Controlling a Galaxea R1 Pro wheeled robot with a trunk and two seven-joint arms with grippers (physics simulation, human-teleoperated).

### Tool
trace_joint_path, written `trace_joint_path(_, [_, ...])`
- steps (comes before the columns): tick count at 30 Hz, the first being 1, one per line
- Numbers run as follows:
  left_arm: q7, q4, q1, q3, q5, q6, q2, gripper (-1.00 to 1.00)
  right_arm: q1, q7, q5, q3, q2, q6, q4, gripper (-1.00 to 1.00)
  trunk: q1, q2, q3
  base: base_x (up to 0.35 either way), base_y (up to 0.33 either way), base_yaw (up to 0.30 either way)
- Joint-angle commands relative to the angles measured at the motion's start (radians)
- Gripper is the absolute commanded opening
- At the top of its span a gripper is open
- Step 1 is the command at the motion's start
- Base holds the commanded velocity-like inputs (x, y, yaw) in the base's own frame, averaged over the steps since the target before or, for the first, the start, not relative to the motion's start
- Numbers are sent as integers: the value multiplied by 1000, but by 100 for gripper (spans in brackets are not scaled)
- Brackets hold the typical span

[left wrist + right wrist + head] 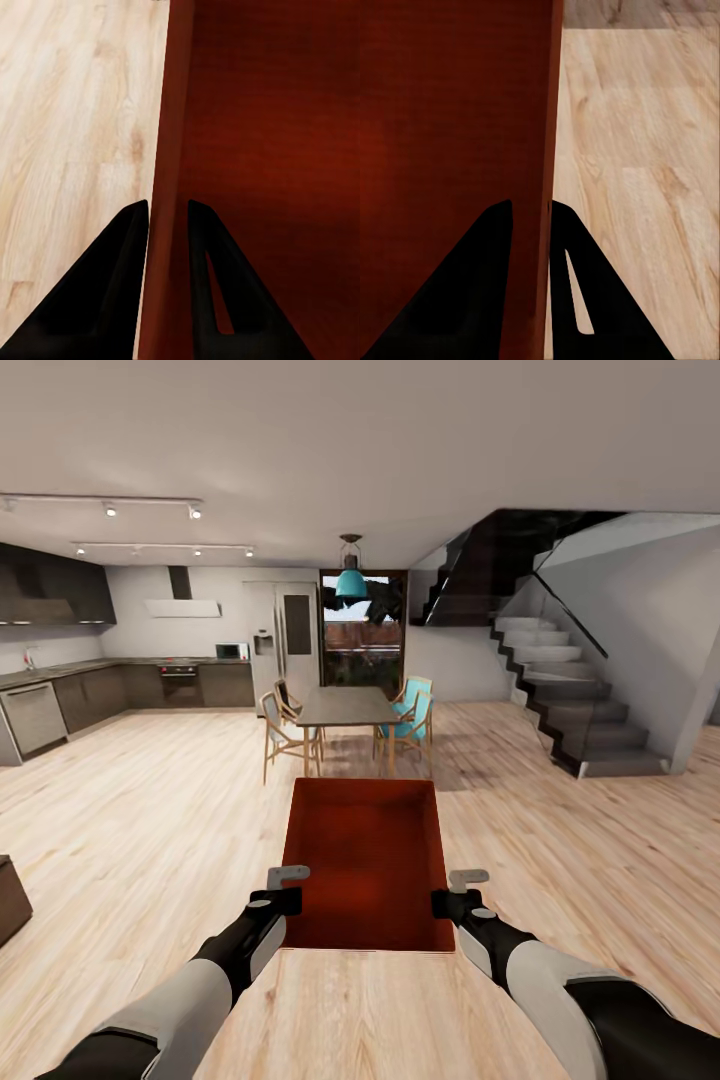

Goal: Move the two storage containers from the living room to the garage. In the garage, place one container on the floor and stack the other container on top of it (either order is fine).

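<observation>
One orange-red storage container (368,860) sits at lower centre of the head view, open top facing up, carried between both arms above the light wood plank floor (150,810). The left gripper (285,890) is at the container's left wall near its closest corner; in the left wrist view its jaws are closed on that wall (169,150), one black finger (105,292) outside and the other inside the box. The right gripper (455,893) holds the opposite wall in the same manner; in the right wrist view the wall (547,112) runs between the two fingers (457,292), only the outer one touching it. The container appears level, with its long axis pointing away from the robot. Beyond it, at mid-frame, stands a dark dining table (345,707) with wooden chairs (283,732) on its left and teal chairs (410,715) on its right, under a teal hanging lamp (351,582). A kitchen with dark cabinets (120,690) and a tall fridge (285,635) occupies the left of the frame. A dark staircase (570,700) rises at the right. A dark piece of furniture (12,900) shows at the lower left edge; what it is cannot be determined.
</observation>
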Motion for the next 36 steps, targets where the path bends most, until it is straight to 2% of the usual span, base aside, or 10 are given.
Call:
trace_joint_path(1, [14, -8, -1, 84, -14, -56, 70, -100, 0, -3, -5, -10, 0, -4, 3, -100, 1, -1, -2, 322, 0, 0])
trace_joint_path(15, [14, -8, -1, 84, -14, -56, 70, -100, 0, -3, -6, -10, 0, -4, 3, -100, 1, -1, -2, 322, 0, -9])
trace_joint_path(36, [14, -8, -1, 83, -14, -56, 70, -100, 0, -3, -6, -10, 1, -5, 3, -100, 1, -1, -2, 322, 0, -241])
